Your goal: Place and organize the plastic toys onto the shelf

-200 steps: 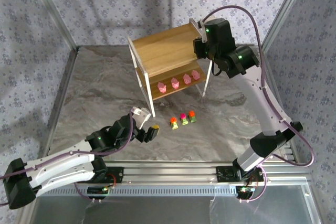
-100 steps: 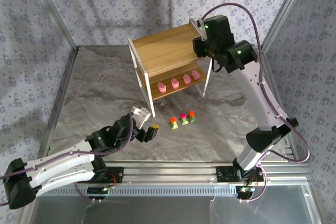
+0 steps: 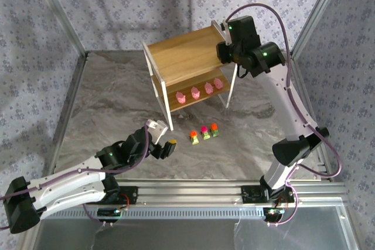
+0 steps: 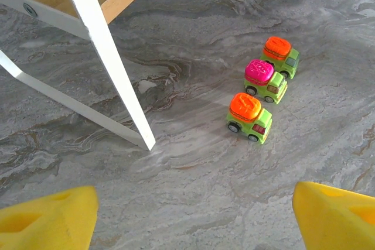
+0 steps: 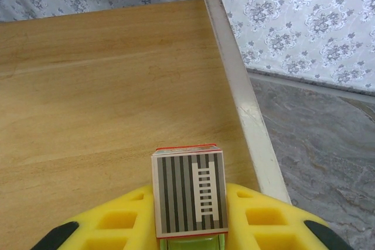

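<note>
The shelf [image 3: 184, 57] stands at the back of the table, with several pale-pink figures [image 3: 199, 92] in a row on its lower tier. My right gripper [image 3: 225, 48] hangs over the top board's right end. It is shut on a green toy truck [image 5: 188, 197] with a grey striped ladder top, just above the wood [image 5: 105, 86] beside the white frame rail [image 5: 234, 80]. Three more trucks [image 3: 204, 133] stand in a row on the table: orange-topped [image 4: 250, 118], magenta-topped [image 4: 265, 80], orange-topped [image 4: 280, 55]. My left gripper [image 4: 196, 218] is open and empty, low over the table short of them.
The shelf's white front leg [image 4: 108, 57] slants down to the table left of the trucks, close to my left gripper. Metal enclosure posts and patterned walls [image 3: 70, 33] bound the marble table on the left, back and right.
The right arm's elbow has swung slightly left while its gripper stays over the shelf's top right end with the truck. The left arm has not moved.
</note>
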You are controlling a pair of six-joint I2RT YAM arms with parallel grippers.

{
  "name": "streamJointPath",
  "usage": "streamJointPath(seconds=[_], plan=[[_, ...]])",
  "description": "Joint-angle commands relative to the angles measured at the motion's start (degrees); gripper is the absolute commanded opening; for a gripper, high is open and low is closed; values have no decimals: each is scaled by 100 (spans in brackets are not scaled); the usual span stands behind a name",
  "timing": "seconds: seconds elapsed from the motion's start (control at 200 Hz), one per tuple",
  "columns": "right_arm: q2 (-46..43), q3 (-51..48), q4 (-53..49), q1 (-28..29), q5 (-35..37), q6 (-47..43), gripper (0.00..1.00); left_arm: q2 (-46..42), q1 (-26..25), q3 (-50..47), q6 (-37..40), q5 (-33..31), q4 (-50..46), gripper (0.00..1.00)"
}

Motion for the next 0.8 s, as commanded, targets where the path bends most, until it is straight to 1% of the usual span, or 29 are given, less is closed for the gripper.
streamJointPath(seconds=[0.0,0.27,0.345,0.795], plan=[[104,258,-153,-42,-113,-2,28,-69,-43,8,-17,-104,-29,86],[145,259,-179,-48,-73,-6,32,-105,-45,6,-19,-91,-30,86],[141,241,-176,-53,-55,-10,34,-96,-43,7,-17,-93,-30,86],[184,235,-190,-69,-50,-37,37,-34,-43,15,-17,-67,1,86]])
